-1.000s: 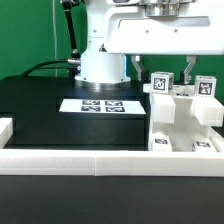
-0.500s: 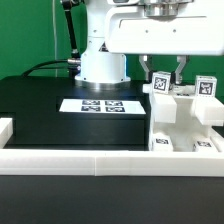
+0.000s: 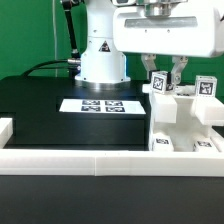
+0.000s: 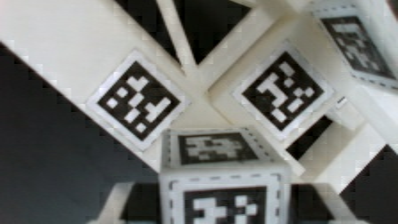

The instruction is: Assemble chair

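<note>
Going from the exterior view's left: the marker board (image 3: 101, 104) lies flat mid-worktop by the arm's base (image 3: 101, 66); the chair (image 3: 183, 116), a stepped white structure, stands at the right edge behind the front rail (image 3: 80, 158); the gripper (image 3: 162, 72) hangs above it, fingers (image 3: 177, 73) apart either side of a tagged post (image 3: 160, 84); the wrist view shows tagged white bars (image 4: 222, 150).

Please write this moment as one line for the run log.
phase: chair assembly | hand: above chair parts, fingers straddling tagged post | grip: unclear | marker board: flat on table
</note>
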Controlling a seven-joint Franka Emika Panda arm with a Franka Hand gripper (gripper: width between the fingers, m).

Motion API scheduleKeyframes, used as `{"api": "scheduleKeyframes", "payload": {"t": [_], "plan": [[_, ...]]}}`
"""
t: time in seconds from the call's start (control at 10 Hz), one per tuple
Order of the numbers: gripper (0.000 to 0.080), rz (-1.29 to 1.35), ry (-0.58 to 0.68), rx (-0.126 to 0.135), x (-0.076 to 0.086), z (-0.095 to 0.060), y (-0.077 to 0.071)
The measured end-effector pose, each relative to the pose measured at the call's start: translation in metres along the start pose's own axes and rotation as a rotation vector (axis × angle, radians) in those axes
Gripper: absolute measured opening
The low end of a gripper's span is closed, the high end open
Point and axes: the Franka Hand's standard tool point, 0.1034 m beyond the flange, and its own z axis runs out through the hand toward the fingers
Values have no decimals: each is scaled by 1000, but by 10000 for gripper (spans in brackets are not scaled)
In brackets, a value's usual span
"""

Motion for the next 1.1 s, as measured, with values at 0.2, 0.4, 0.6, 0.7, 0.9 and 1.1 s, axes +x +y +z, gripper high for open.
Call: {"api": "scheduleKeyframes", "payload": {"t": [0.2,0.4,0.6,0.7,0.9,1.1], "plan": [[287,100,0,1,0,0,0],[288,233,0,2,1,0,0],[288,338,-1,3,1,0,0],[288,393,-1,4,1,0,0],[288,489,-3,7,1,-1,0],[288,600,-8,12,2,-1,-1]]}}
